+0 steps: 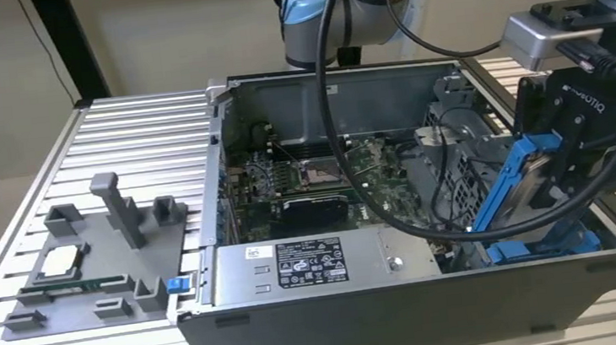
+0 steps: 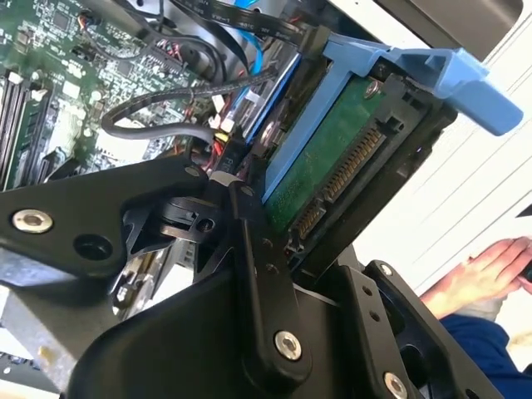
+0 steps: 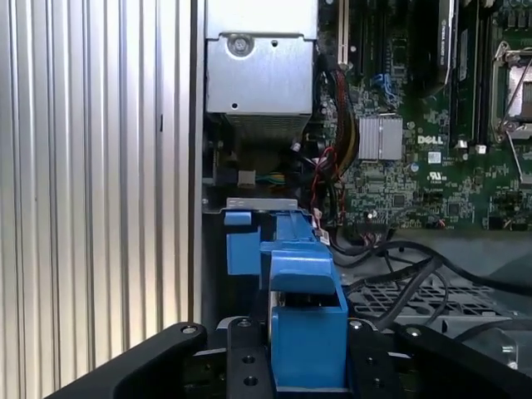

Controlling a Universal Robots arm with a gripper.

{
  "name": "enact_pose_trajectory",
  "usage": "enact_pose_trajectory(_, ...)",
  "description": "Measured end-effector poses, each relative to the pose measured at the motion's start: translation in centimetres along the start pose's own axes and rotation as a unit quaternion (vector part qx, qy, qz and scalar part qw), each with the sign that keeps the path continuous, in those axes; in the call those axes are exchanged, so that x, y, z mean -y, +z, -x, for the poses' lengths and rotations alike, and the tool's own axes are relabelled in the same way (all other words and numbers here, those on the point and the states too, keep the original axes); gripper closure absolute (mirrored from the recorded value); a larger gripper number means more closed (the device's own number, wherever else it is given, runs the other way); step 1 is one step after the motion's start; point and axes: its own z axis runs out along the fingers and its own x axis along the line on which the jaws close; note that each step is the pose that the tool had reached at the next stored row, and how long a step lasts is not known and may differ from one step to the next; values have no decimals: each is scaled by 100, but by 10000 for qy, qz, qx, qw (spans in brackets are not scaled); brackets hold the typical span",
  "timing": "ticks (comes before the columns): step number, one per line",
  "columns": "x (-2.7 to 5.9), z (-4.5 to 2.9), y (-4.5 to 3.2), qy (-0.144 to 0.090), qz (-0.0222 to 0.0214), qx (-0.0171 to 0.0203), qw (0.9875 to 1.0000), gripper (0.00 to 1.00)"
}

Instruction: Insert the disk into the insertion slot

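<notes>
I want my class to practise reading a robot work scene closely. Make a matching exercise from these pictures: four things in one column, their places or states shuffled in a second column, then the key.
Things
1. disk
2. insertion slot
3. grey fixture tray
4. silver metal box

Places or states
A. on the table, at the exterior view's left of the computer case
B. inside the case along its near wall, bearing a sticker
C. clamped in the gripper
D. blue rails in the case, below the gripper

Pairs: 1-C, 2-D, 3-A, 4-B
</notes>
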Motion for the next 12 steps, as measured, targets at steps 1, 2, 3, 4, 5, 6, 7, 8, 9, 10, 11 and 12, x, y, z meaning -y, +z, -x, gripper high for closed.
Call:
enact_pose_trajectory(1,1,0,19,0,0,1,10000,100)
enact_pose_trajectory(2,1,0,37,0,0,0,10000,100)
enact_pose_trajectory(3,2,0,55,0,0,0,10000,100)
enact_pose_trajectory(4,3,0,71,0,0,0,10000,100)
enact_pose_trajectory(5,4,0,87,0,0,0,10000,100)
enact_pose_trajectory(6,4,0,102,0,0,-1,10000,100)
enact_pose_trajectory(7,5,0,113,0,0,-2,10000,100)
enact_pose_trajectory(8,5,0,118,0,0,-1,10000,100)
enact_pose_trajectory(9,5,0,118,0,0,0,10000,100)
enact_pose_trajectory(10,5,0,119,0,0,-1,10000,100)
enact_pose_trajectory(11,5,0,120,0,0,0,10000,100)
enact_pose_trajectory(12,5,0,121,0,0,0,10000,100)
